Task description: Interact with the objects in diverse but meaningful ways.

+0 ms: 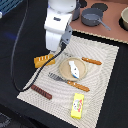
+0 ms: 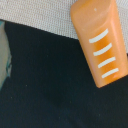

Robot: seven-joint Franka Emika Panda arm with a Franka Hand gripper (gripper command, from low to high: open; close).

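The orange scored bread loaf lies at the edge of the striped placemat on the exterior view's left, and it fills part of the wrist view, lying partly on the mat and partly over the black surface. My gripper hangs just above and beside the loaf, mostly hidden behind the white arm; one finger shows at the wrist view's left edge. The white-grey fish lies on a tan plate. The dark brown sausage and the yellow carton lie near the mat's front.
An orange-handled fork lies in front of the plate and another orange-handled utensil behind it. Grey pots stand at the back on a brown board. A black cable loops at the exterior view's left.
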